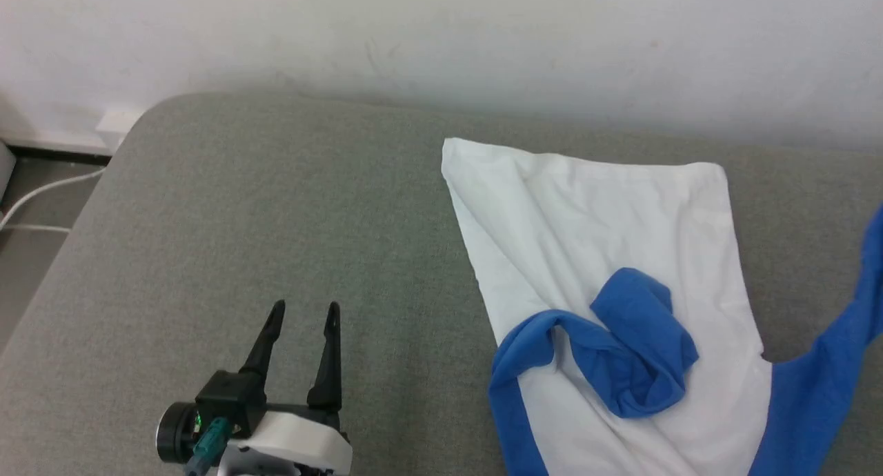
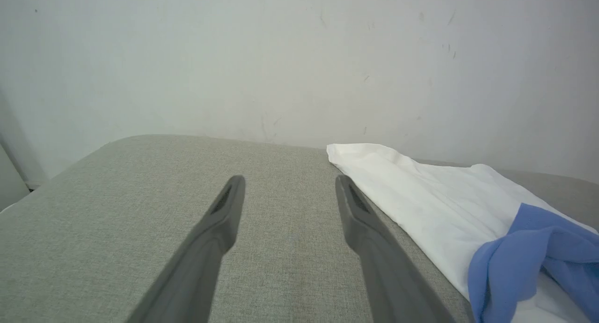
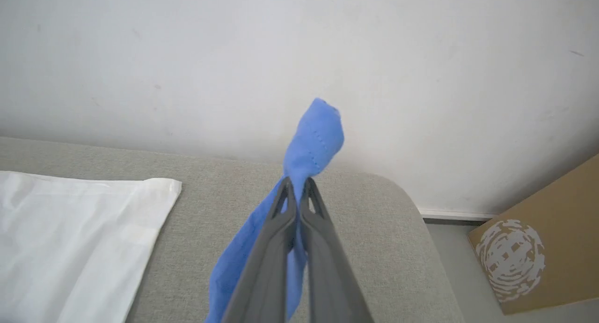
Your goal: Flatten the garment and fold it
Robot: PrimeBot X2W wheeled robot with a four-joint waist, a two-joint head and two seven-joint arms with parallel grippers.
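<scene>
One blue sleeve (image 3: 313, 140) of the T-shirt (image 1: 607, 214) is pinched between the closed right jaws; the left jaws gape wide, empty, beside its white edge.

A grey, fabric-covered cushion (image 1: 276, 221) with rounded corners carries everything. A T-shirt (image 1: 607, 207) lies on its right half, close to the far edge. The white body is spread out but creased, with one straight edge running along the far side and a fold slanting down its left side. A blue sleeve (image 1: 641, 352) sits bunched on top of the white cloth, and a blue band (image 1: 514, 386) curves along the near left edge. At the right, the other sleeve (image 1: 828, 372) rises off the cushion.
</scene>
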